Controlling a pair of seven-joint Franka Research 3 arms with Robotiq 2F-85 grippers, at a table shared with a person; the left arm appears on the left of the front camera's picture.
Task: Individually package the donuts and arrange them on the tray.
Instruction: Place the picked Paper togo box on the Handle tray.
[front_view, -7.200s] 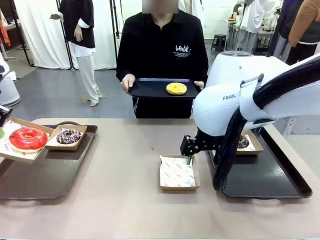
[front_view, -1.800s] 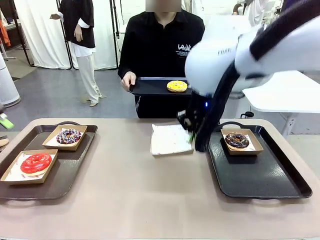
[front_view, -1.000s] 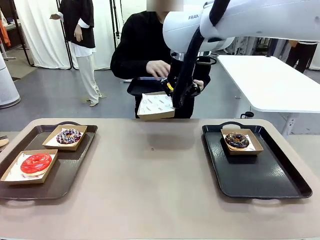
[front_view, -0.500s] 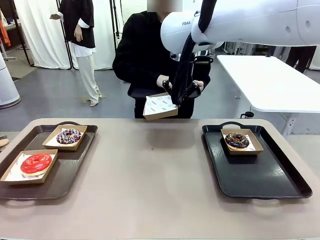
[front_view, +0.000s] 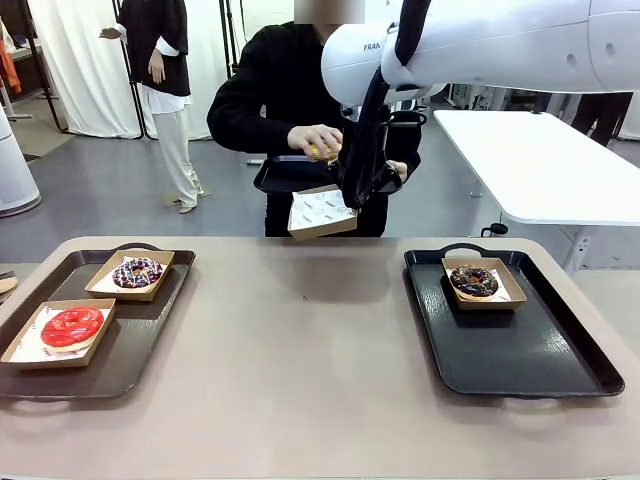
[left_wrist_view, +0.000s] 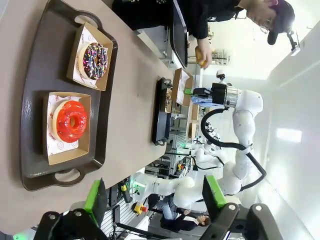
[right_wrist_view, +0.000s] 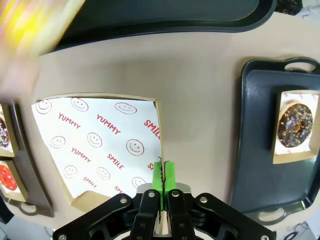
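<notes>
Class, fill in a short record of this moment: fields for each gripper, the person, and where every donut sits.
right gripper: shut on empty paper-lined box, held up toward person
left gripper: open, empty
person's hand: lifting yellow donut above box
left tray: boxed red donut, boxed purple sprinkled donut
right tray: boxed chocolate donut

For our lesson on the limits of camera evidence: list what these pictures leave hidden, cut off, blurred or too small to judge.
- Yellow donut: front view, mostly covered by the person's hand; right wrist view, a smear at the corner.
- Right claw: front view, hidden behind the arm and box.
- Chocolate donut: left wrist view, too small, edge-on.
- Left tray: front view, cut by the edge.
</notes>
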